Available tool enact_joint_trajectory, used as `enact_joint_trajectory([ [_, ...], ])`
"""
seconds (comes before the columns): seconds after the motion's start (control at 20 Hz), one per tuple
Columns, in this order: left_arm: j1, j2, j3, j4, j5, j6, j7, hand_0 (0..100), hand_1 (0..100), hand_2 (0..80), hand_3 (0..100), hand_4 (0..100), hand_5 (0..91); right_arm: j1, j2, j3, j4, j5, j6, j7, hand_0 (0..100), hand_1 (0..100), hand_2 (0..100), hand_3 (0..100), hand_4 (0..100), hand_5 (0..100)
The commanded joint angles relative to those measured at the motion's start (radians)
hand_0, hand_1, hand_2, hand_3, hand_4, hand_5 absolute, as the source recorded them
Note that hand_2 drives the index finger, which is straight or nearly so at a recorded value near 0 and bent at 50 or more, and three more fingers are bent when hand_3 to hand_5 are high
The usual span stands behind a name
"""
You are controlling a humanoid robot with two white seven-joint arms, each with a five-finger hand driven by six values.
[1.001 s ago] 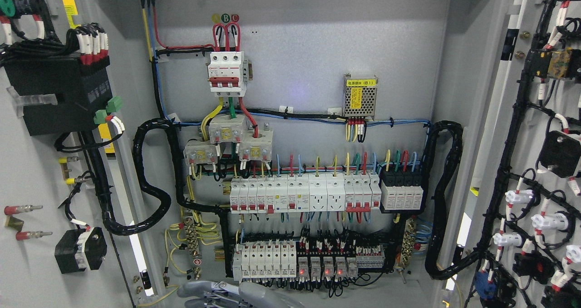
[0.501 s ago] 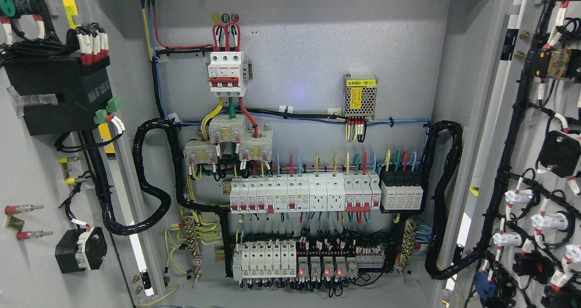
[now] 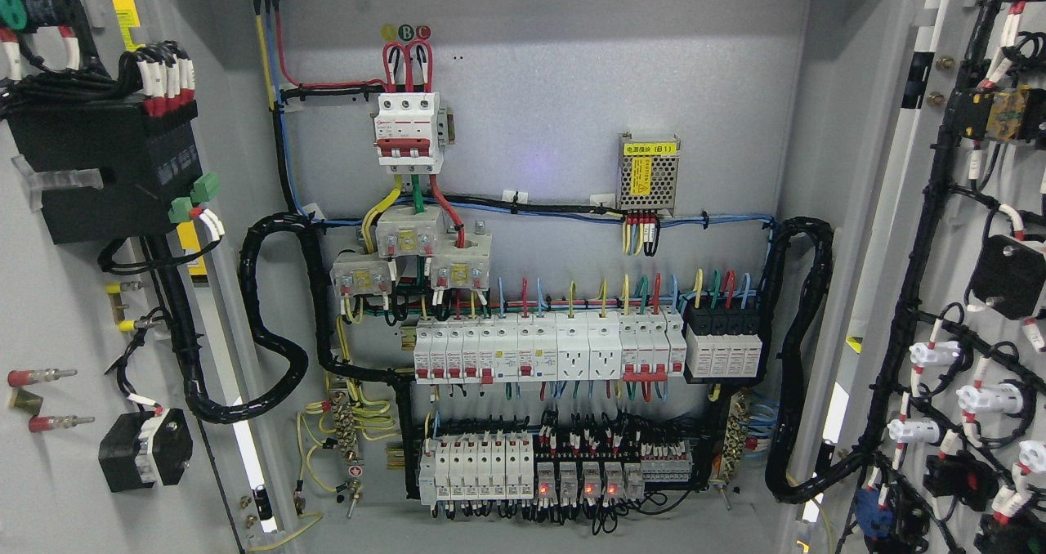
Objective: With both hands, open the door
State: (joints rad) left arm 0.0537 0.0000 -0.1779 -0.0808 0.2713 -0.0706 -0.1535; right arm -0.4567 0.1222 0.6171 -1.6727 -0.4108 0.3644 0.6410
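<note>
Looking into the cabinet, I find the left door (image 3: 57, 309) and right door (image 3: 964, 292) swung wide apart to bare the breakers (image 3: 539, 354), while my fingers are out of view, their state untellable.

Bright, even light; sharp focus; faint violet glare mid-panel.

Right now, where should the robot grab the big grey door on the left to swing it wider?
Best guess: the grey left door by its bare metal lower area, coming from the front. Higher up, the black box and black cable bundle crowd it, so fingers could snag there. Its outer edge is out of view.
</note>
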Motion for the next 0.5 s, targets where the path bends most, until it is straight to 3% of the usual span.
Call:
enact_joint_trajectory([
  [0.0, 0.0, -0.029, 0.0, 0.001, 0.0, 0.0, 0.0, 0, 0, 0.0, 0, 0, 0.0, -0.005, 0.022, 0.078, 0.013, -0.006, -0.002, -0.035, 22, 0, 0, 0, 0, 0],
  [0.45, 0.0, -0.029, 0.0, 0.001, 0.0, 0.0, 0.0, 0, 0, 0.0, 0, 0, 0.0, -0.042, 0.022, 0.144, 0.001, -0.008, -0.002, -0.035, 22, 0, 0, 0, 0, 0],
])
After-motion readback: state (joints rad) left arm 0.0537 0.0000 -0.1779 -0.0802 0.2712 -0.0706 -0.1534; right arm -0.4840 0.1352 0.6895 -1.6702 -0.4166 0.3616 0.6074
